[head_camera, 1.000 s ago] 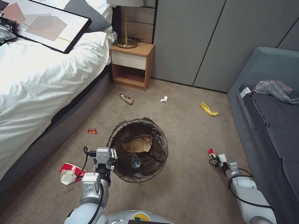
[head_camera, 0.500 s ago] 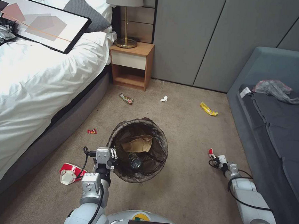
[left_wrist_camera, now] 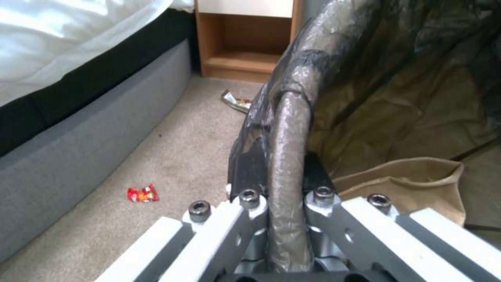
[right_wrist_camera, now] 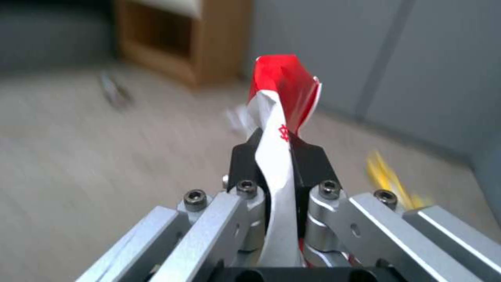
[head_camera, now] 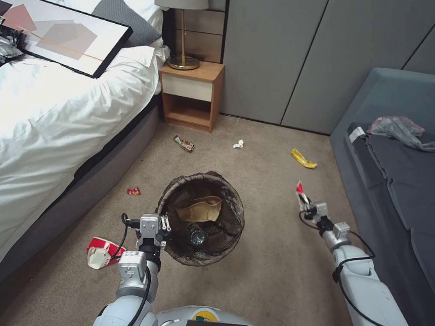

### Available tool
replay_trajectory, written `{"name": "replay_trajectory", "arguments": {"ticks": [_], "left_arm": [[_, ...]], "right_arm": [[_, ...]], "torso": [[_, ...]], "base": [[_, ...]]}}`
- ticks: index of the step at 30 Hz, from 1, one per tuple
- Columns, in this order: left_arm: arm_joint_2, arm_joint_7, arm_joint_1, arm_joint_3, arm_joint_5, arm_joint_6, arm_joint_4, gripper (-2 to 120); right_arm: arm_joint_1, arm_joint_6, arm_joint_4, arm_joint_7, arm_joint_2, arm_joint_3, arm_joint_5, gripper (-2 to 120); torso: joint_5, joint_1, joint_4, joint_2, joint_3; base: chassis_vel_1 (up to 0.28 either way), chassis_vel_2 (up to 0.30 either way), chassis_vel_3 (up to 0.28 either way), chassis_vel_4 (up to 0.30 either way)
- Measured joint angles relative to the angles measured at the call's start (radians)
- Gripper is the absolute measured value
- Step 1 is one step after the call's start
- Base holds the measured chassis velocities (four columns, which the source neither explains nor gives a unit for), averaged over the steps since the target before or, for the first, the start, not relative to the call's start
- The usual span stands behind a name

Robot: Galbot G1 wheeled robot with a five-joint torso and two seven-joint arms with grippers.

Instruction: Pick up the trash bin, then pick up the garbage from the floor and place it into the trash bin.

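The trash bin, lined with a dark bag, hangs in front of me with my left gripper shut on its near-left rim. A tan paper bag and a clear bottle lie inside. To the bin's right, my right gripper is raised off the carpet and shut on a red-and-white wrapper. On the floor lie a yellow packet, a white tissue wad, a dark wrapper, a small red wrapper and a red-and-white carton.
A bed with a grey base runs along the left. A wooden nightstand with a lamp stands at the back wall. On the right, a blue-grey sofa holds a grey plastic bag. Open carpet lies between them.
My right gripper has risen from the floor with the red-and-white wrapper and moved forward and slightly left. The left arm and the bin have stayed still.
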Motion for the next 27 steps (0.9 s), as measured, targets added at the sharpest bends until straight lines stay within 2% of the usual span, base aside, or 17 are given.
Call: {"name": "replay_trajectory", "arguments": {"ticks": [1,2,5,6,9,10,12,15,16,17,20,27], "left_arm": [[0.0,0.0,0.0,0.0,0.0,0.0,0.0,0],[0.0,0.0,0.0,0.0,0.0,0.0,0.0,0],[0.0,0.0,0.0,0.0,0.0,0.0,0.0,0],[0.0,0.0,0.0,0.0,0.0,0.0,0.0,0],[0.0,0.0,0.0,0.0,0.0,0.0,0.0,0],[0.0,0.0,0.0,0.0,0.0,0.0,0.0,0],[0.0,0.0,0.0,0.0,0.0,0.0,0.0,0],[0.0,0.0,0.0,0.0,0.0,0.0,0.0,0],[0.0,0.0,0.0,0.0,0.0,0.0,0.0,0],[0.0,0.0,0.0,0.0,0.0,0.0,0.0,0],[0.0,0.0,0.0,0.0,0.0,0.0,0.0,0],[0.0,0.0,0.0,0.0,0.0,0.0,0.0,0]], "right_arm": [[-0.03,0.01,0.08,-0.013,0.0,0.0,0.037,4],[-0.03,0.01,0.08,-0.013,0.0,0.0,0.037,4],[-0.111,0.028,0.318,-0.081,-0.008,-0.013,0.161,4],[-0.111,0.028,0.318,-0.081,-0.008,-0.013,0.161,4],[-0.171,0.02,0.521,-0.095,-0.022,-0.062,0.223,4],[-0.171,0.02,0.521,-0.095,-0.022,-0.062,0.223,4],[-0.203,0.013,0.642,-0.086,-0.033,-0.121,0.233,4],[-0.212,0.005,0.714,-0.068,-0.042,-0.166,0.237,4],[-0.216,-0.009,0.778,-0.043,-0.051,-0.225,0.245,4],[-0.216,-0.009,0.778,-0.043,-0.051,-0.225,0.245,4],[-0.216,-0.045,0.861,0.006,-0.057,-0.346,0.252,4],[-0.219,-0.078,0.891,0.051,-0.059,-0.48,0.219,4]], "torso": [[-0.0001,0.0,0.0,0.0,0.0],[-0.0001,0.0,0.0,0.0,0.0],[0.0,0.0,-0.0002,0.0,0.0],[0.0,0.0,-0.0002,0.0,0.0],[0.0001,0.0,0.0001,0.0,0.0],[0.0001,0.0,0.0001,0.0,0.0],[0.0002,0.0,0.0,0.0,0.0],[0.0002,0.0,-0.0003,0.0,0.0],[0.0,0.0,-0.0002,0.0,0.0],[0.0,0.0,-0.0002,0.0,0.0],[0.0,0.0,0.0,0.0,0.0],[0.0002,0.0,-0.0002,0.0,0.0]], "base": [[0.0,0.0,0.0,0.0],[0.0,0.0,0.0,0.0],[0.0,0.0,0.0,0.0],[0.0,0.0,0.0,0.0],[0.0,0.0,0.0,0.0],[0.0,0.0,0.0,0.0],[0.0,0.0,0.0,0.0],[0.0,0.0,0.0,0.0],[0.0,0.0,0.0,0.0],[0.0,0.0,0.0,0.0],[0.0,0.0,0.0,0.0],[0.0,0.0,0.0,0.0]]}}
